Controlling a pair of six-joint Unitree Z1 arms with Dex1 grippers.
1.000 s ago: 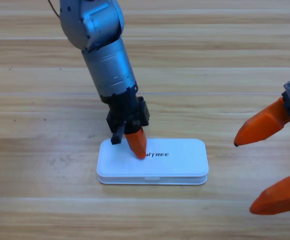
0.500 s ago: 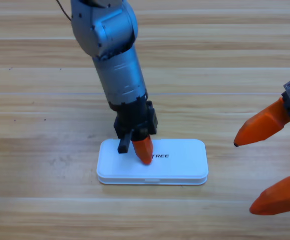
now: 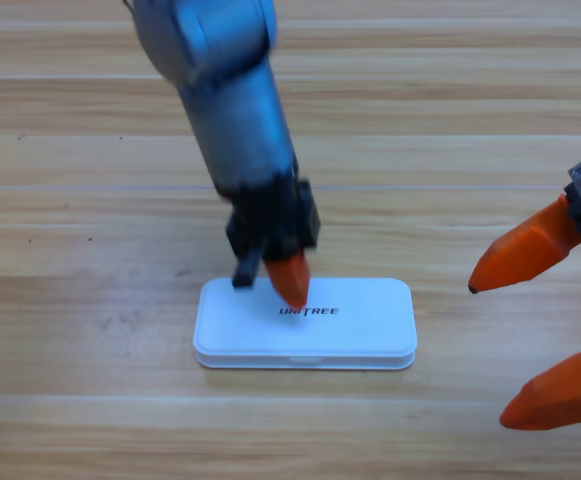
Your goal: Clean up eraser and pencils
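One white, flat, round-cornered plastic case [image 3: 305, 322], lid closed, lies flat on the pale wooden plank table [image 3: 70, 250], slightly below the middle of the high view, long side running left to right; black lettering shows on the lid

One grey arm in view

One left arm [image 3: 235, 105], grey metal cylinder with a black wrist, comes in from the top edge and slants down toward the case. One left gripper [image 3: 288, 280] at its tip points down over the upper left part of the lid, just above the lettering; one orange jaw shows, its tip at or just above the lid, contact not clear. Whether this pincer is wide or narrow cannot be told, as the gap is hidden from above

One right gripper [image 3: 535, 335], black body with two orange jaws, sits at the right edge, partly cut off, well apart from the case. Its two jaws stand wide apart, one above the other, tips pointing left, nothing between them

Zero erasers and zero pencils to be seen: none on the table, none in either pincer; the closed lid hides whatever the case holds
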